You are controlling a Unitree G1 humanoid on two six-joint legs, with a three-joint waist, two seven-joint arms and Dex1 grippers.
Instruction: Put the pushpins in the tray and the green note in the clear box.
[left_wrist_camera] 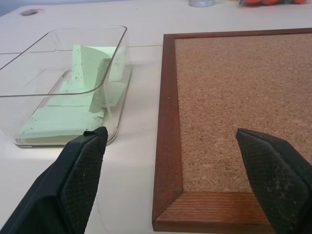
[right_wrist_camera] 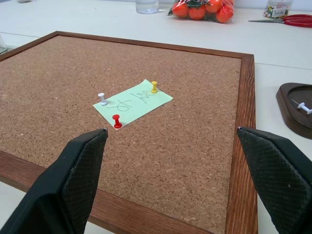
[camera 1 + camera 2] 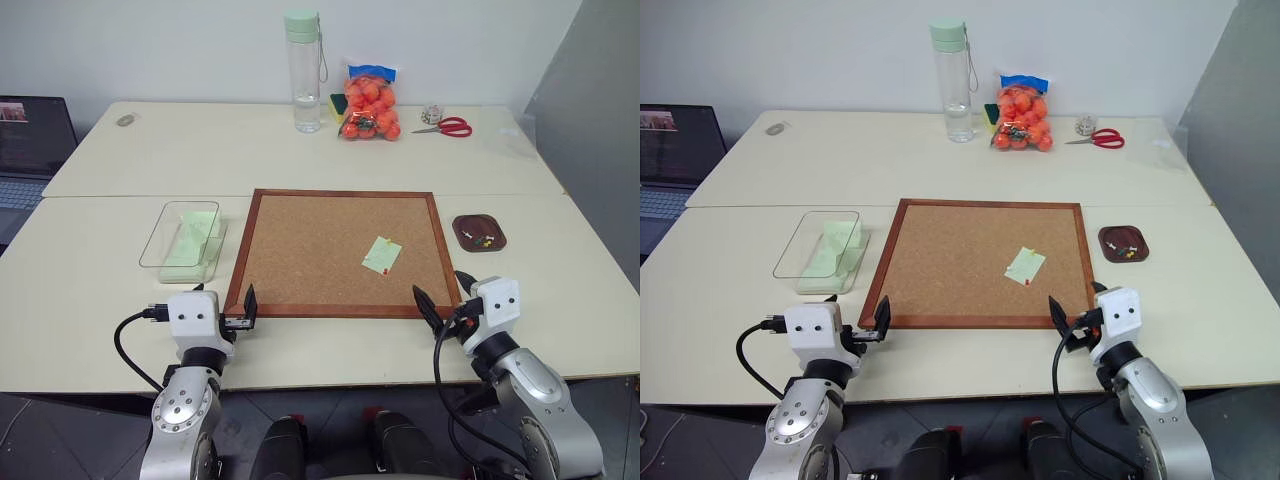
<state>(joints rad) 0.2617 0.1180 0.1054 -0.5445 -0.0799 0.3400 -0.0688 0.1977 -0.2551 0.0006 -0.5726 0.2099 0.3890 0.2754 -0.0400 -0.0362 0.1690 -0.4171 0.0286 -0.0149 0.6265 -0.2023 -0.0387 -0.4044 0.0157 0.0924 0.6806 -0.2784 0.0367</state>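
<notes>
The green note [image 2: 132,101] lies on the right half of the corkboard [image 3: 300,250], pinned by three pushpins: white [image 2: 102,99], yellow [image 2: 154,87] and red [image 2: 117,122]. The dark brown tray [image 3: 479,232] sits right of the board with a few pins in it. The clear box [image 3: 183,240] stands left of the board and holds several pale green sheets [image 1: 58,119]. My left gripper [image 3: 225,305] hovers open at the board's near left corner. My right gripper [image 3: 443,295] hovers open at the near right corner, facing the note. Both are empty.
At the back of the table stand a tall clear bottle [image 3: 303,70] with a green cap, a bag of tomatoes [image 3: 370,105], a small jar [image 3: 432,114] and red scissors [image 3: 448,126]. A laptop [image 3: 30,150] sits off the left edge.
</notes>
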